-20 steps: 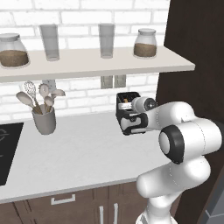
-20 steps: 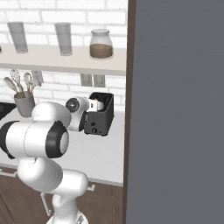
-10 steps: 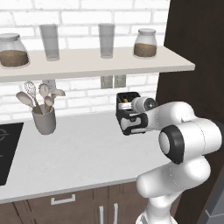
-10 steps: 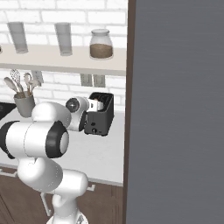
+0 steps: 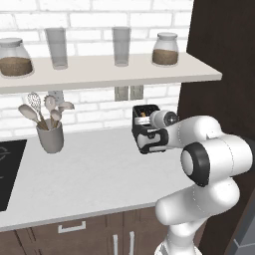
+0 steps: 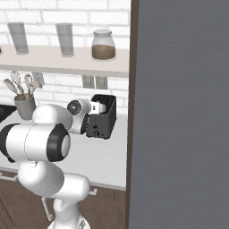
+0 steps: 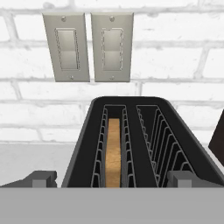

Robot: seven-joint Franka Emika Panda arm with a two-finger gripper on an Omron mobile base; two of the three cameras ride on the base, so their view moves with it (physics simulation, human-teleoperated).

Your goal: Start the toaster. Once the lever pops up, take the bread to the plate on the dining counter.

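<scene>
The dark grey toaster (image 5: pixel 143 113) stands on the pale worktop against the brick wall, close to a tall dark cabinet. In the hand view I look down into the toaster (image 7: pixel 87 144) from its front. The golden-brown bread (image 7: pixel 113 151) sits low in its left slot, and the right slot is empty. A sliver of bread (image 5: pixel 143 115) shows at the toaster top. My gripper (image 7: pixel 113 179) is open, its fingertips (image 7: pixel 41 178) spread wider than the two slots and holding nothing. The hand (image 5: pixel 149 141) hangs right in front of the toaster (image 6: pixel 103 121). The plate and the dining counter are out of view.
A tall dark cabinet (image 5: pixel 224 74) stands right of the toaster. A shelf (image 5: pixel 114 67) with jars and glasses runs overhead. A grey utensil holder (image 5: pixel 50 137) and a black hob (image 5: pixel 7 169) lie to the left. Two switch plates (image 7: pixel 89 46) sit on the wall behind.
</scene>
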